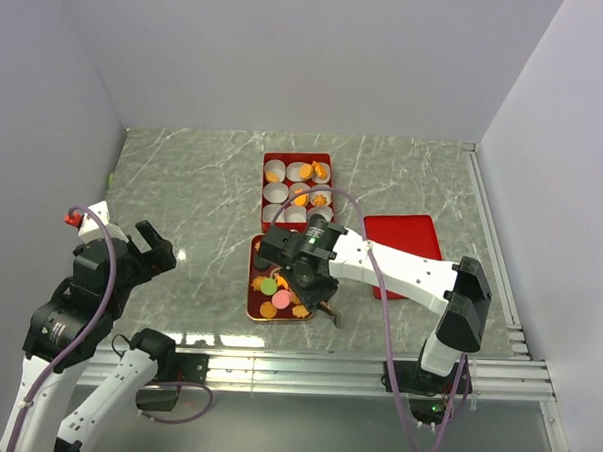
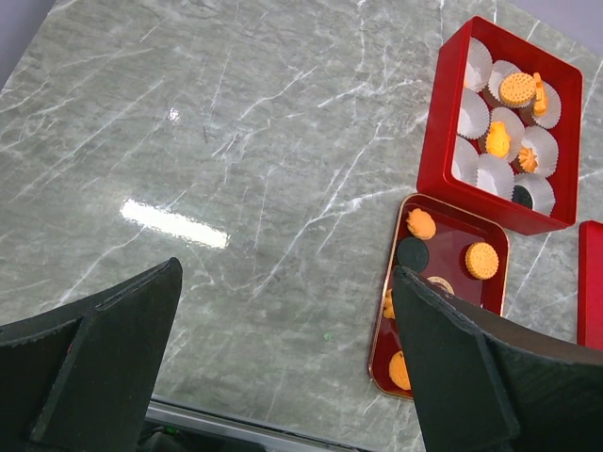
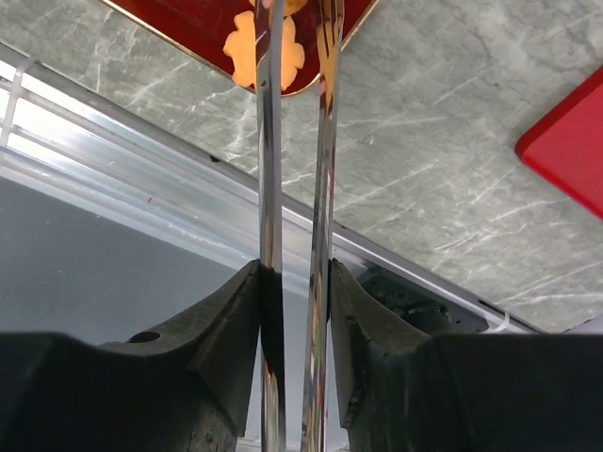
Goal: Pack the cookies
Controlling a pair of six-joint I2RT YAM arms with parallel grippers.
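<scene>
Loose cookies (image 1: 276, 293) lie on a shallow red tray (image 1: 252, 284): orange rounds, a green one, a pink one. More cookies (image 2: 516, 89) sit in white paper cups inside a red box (image 1: 266, 189). My right gripper (image 1: 314, 287) hovers over the tray, shut on metal tongs (image 3: 270, 141). In the right wrist view the two blades run up past an orange flower-shaped cookie (image 3: 243, 52) at the tray's near edge, and their tips leave the frame. Whether they pinch it I cannot tell. My left gripper (image 2: 287, 273) hangs open and empty over bare table left of the tray (image 2: 452, 250).
A red lid (image 1: 401, 242) lies flat on the table right of the tray, under the right arm. The aluminium rail (image 3: 141, 179) at the table's near edge runs just below the tray. Grey walls close the table on three sides.
</scene>
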